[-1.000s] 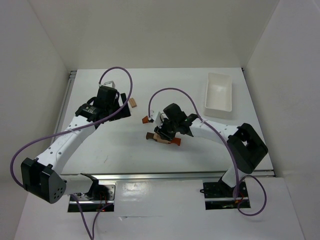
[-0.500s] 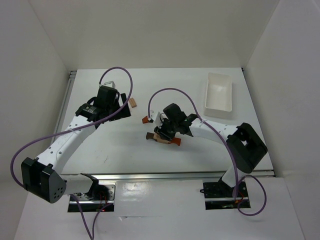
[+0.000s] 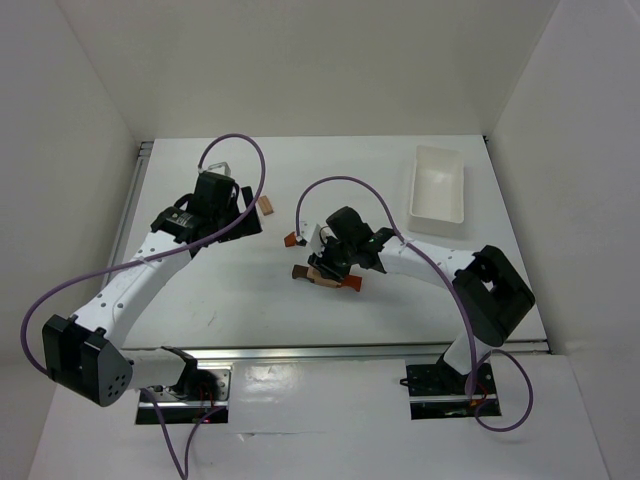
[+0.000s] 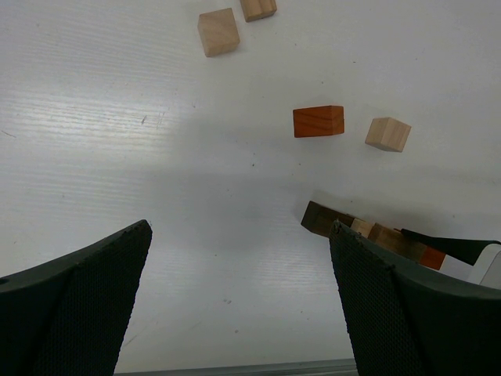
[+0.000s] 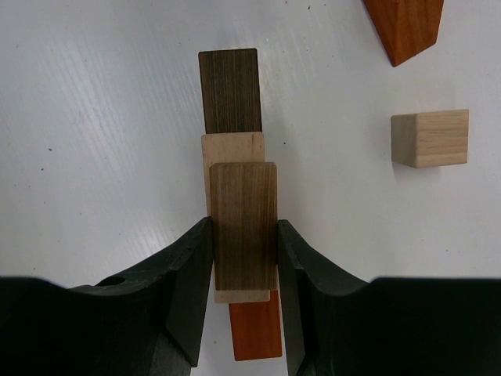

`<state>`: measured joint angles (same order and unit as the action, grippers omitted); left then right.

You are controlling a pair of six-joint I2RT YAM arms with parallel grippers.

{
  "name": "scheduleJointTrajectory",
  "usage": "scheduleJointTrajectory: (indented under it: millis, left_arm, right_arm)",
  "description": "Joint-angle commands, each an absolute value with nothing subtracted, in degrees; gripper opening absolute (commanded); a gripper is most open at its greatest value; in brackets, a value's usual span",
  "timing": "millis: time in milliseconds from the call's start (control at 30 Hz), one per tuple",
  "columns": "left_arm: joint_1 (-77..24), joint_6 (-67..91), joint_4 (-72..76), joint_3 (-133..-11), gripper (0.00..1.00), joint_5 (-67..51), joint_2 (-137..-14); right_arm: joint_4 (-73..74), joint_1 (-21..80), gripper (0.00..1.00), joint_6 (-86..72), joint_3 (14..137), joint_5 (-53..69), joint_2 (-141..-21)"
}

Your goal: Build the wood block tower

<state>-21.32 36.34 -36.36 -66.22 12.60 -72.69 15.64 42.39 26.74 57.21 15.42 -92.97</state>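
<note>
**A:** Where is the wood block tower?

**B:** The wood block tower [image 5: 235, 149] lies on the table [image 5: 94, 117] as a low stack of flat bars, directly between the fingers of the right gripper [image 5: 243, 235]. A dark brown bar [image 5: 229, 90] pokes out at the far end, with a light tan bar [image 5: 233, 147] overlapping it. A reddish-orange bar [image 5: 256, 329] shows at the near end.

**A:** And the jaws?

**B:** They stand narrow. Both pads press the long sides of the top brown bar [image 5: 243, 211], which lies on the tan one.

**A:** Any loose pieces?

**B:** A tan cube [image 5: 430, 138] and an orange wedge [image 5: 403, 27] lie off to one side, clear of the fingers.

**A:** And the left arm?

**B:** The left gripper [image 4: 239, 231] is spread wide with nothing between its fingers, well apart from the tower. The white tray [image 3: 437, 185] sits at the far right.
</note>
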Motion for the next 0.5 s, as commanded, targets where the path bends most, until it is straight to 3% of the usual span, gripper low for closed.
scheduleJointTrajectory:
  millis: [0,467]
  left_arm:
    - [-21.53,35.86,-35.77,-66.71,1.00,13.18,-72.86]
    - [-21.53,35.86,-35.77,-67.24,1.00,13.18,-73.39]
  right_arm:
    - [12.66,42.71,0.41,27.42,57.13,16.34,-92.55]
    - [12.66,42.71,0.50,26.89,57.13,15.73,-92.55]
